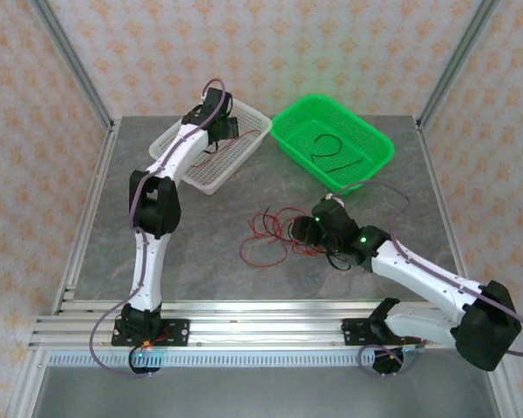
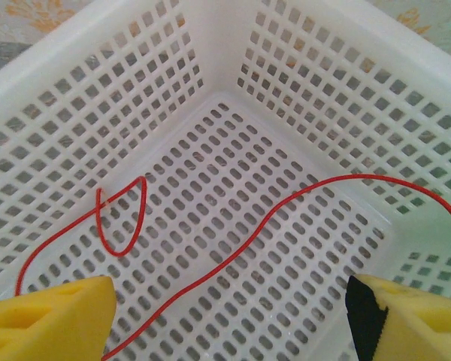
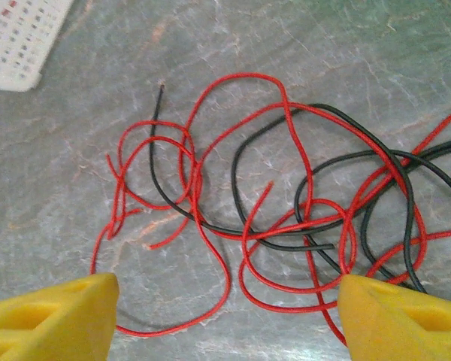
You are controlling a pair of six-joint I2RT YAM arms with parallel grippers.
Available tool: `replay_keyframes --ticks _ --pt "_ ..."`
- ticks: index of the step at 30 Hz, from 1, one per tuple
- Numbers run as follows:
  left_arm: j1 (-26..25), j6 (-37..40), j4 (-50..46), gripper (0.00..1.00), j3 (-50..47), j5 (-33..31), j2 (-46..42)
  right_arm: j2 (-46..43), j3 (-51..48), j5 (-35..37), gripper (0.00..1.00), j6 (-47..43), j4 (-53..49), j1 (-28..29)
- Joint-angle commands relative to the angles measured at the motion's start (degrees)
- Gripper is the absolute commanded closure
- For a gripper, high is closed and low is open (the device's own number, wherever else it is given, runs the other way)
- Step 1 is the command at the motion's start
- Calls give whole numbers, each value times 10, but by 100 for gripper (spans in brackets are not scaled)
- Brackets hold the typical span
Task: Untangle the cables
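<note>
The left arm reaches over the white basket. The left jaws stand spread above the basket floor and pinch nothing. One red cable lies loose on the perforated floor, running beneath the gap between them. The green basket holds one black cable. This layout suggests that freed cables are sorted by colour: red to white, black to green.

The tangle of red and black cables lies on the table, near both baskets. The right jaws hang spread directly over it, gripping nothing, apparently placed to single out one strand. A black free end at the tangle's edge looks easiest to draw out.
</note>
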Motion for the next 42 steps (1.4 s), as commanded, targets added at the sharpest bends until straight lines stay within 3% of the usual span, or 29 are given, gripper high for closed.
replay_keyframes --ticks 1,10,18,25,34,42 --pt "-11 0 -19 18 -41 8 -88 15 30 25 24 2 -33 4" --pt "-46 -21 75 20 -221 15 -298 79 64 24 25 -15 -66 8" --pt "-80 -70 172 23 -424 25 -481 152 103 33 33 -34 -70 8" --pt "-93 -134 243 25 -610 52 -639 244 154 77 50 -63 -60 -13" --pt "-97 -156 225 26 -716 46 -756 315 184 82 60 -106 -37 -67" --pt "-98 -165 217 27 -754 46 -778 358 211 82 63 -121 -31 -79"
